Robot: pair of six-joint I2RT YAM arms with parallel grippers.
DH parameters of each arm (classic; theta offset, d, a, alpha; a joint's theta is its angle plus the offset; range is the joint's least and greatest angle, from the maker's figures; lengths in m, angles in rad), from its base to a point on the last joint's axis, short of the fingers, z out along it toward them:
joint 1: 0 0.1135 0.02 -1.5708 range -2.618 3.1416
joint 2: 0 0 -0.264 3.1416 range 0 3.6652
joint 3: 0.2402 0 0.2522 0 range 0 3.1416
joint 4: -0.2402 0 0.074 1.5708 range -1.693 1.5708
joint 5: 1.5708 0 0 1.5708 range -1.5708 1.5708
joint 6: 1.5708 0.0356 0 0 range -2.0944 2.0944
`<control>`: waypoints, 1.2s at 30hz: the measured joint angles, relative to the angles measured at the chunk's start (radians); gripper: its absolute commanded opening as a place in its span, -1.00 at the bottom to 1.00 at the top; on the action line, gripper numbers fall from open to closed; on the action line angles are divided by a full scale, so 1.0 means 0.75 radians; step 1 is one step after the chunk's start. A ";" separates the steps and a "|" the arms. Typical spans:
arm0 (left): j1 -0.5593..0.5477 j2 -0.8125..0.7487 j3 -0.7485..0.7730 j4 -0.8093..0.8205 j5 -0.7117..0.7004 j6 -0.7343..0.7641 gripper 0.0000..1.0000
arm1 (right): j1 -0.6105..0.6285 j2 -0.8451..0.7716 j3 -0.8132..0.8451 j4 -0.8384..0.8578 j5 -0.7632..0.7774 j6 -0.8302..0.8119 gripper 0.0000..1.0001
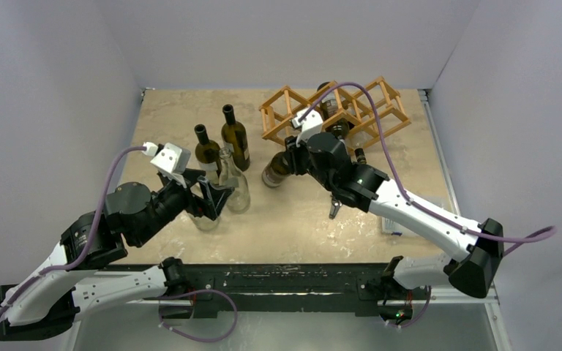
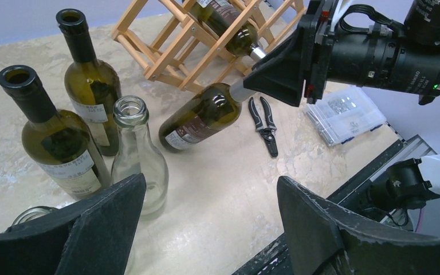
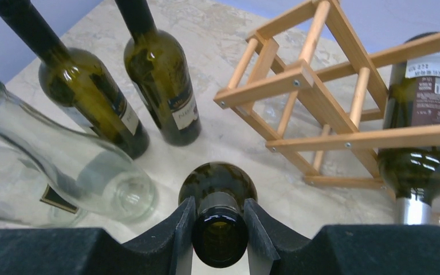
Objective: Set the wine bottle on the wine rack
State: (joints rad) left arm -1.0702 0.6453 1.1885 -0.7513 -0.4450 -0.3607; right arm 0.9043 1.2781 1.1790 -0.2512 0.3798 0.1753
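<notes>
Toward near-left corner of worktop: left gripper (image 2: pixel 210 180), fingers wide apart, nothing btwn them, just beside a clear glass bottle (image 2: pixel 137 154). Behind that, an upright green bottle w/ pale label (image 2: pixel 63 143) and a second green one (image 2: pixel 91 86) next to it. Mid-worktop: wine bottle (image 2: pixel 200 117), tilted, base low to the left, neck up to the right; base touching top or not, can't tell. Pinched tight at neck by right gripper (image 3: pixel 217 223). Outside the wine rack (image 3: pixel 298 77), near its left front end. Rack toward far edge, w/ another dark bottle (image 3: pixel 429 114) lying in one cell. Right of centre: black pliers (image 2: pixel 266 123) flat on top, then clear plastic compartment box (image 2: pixel 346 114) twd right edge.
</notes>
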 measured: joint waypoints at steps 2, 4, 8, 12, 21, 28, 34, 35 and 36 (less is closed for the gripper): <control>0.000 0.001 -0.013 0.014 0.010 0.003 0.68 | 0.000 -0.049 -0.043 -0.031 -0.003 0.009 -1.00; 0.000 0.007 -0.019 0.023 0.027 0.003 0.68 | 0.000 -0.081 -0.075 -0.067 -0.005 0.018 -1.00; 0.000 0.026 -0.037 0.056 0.068 0.002 0.65 | 0.000 -0.119 -0.170 -0.142 -0.008 0.048 -1.00; 0.000 0.047 -0.037 0.073 0.102 -0.002 0.65 | -0.001 -0.116 -0.233 -0.258 -0.023 0.098 -1.00; 0.000 -0.015 -0.052 0.129 0.119 -0.025 0.65 | -0.003 -0.117 -0.364 -0.311 -0.128 0.254 -1.00; 0.000 -0.018 -0.051 0.113 0.125 -0.030 0.66 | -0.002 -0.076 -0.482 -0.297 -0.178 0.365 -1.00; 0.000 -0.030 -0.051 0.084 0.103 -0.028 0.65 | -0.002 0.037 -0.551 -0.222 -0.182 0.428 -1.00; 0.000 -0.028 -0.051 0.077 0.100 -0.028 0.65 | -0.002 0.060 -0.562 -0.203 -0.181 0.436 -1.00; 0.000 -0.026 -0.051 0.072 0.098 -0.028 0.65 | -0.002 0.080 -0.573 -0.186 -0.181 0.446 -1.00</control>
State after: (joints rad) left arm -1.0702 0.6258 1.1500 -0.6975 -0.3714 -0.3820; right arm 0.9031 1.3380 0.7494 -0.3904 0.2440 0.5095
